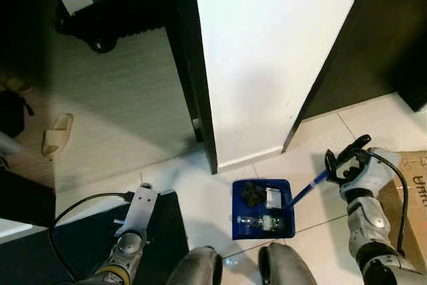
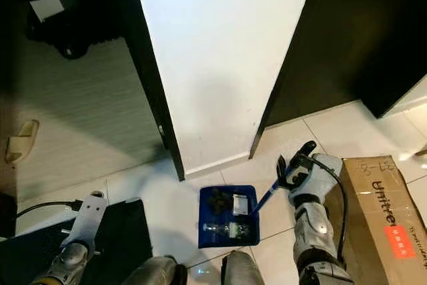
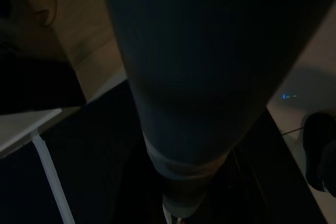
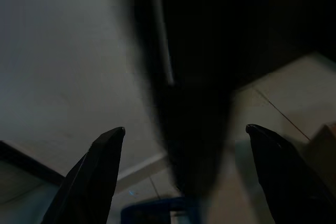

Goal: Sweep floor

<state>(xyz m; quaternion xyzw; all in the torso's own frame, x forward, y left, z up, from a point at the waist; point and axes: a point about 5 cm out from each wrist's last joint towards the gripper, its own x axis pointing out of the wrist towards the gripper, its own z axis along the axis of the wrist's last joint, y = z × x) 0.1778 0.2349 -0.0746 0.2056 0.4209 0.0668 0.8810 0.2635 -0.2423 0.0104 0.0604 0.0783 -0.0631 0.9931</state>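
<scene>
A beige slipper [image 1: 57, 133] lies on the striped mat, well apart from the cardboard box [image 2: 377, 213].

The white tiled floor [image 1: 200, 195] carries a blue plastic dustpan [image 1: 263, 228] holding dark debris, a brown cardboard box [image 2: 377, 211] at the right, and a black mat [image 1: 100, 241] at the left.

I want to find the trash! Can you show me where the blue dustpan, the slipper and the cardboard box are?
blue dustpan [image 1: 241, 229]: left eye view, on its bare blue tray floor.
slipper [image 1: 57, 133]: left eye view, on the middle of its strap.
cardboard box [image 2: 383, 211]: right eye view, on its brown top face.
</scene>
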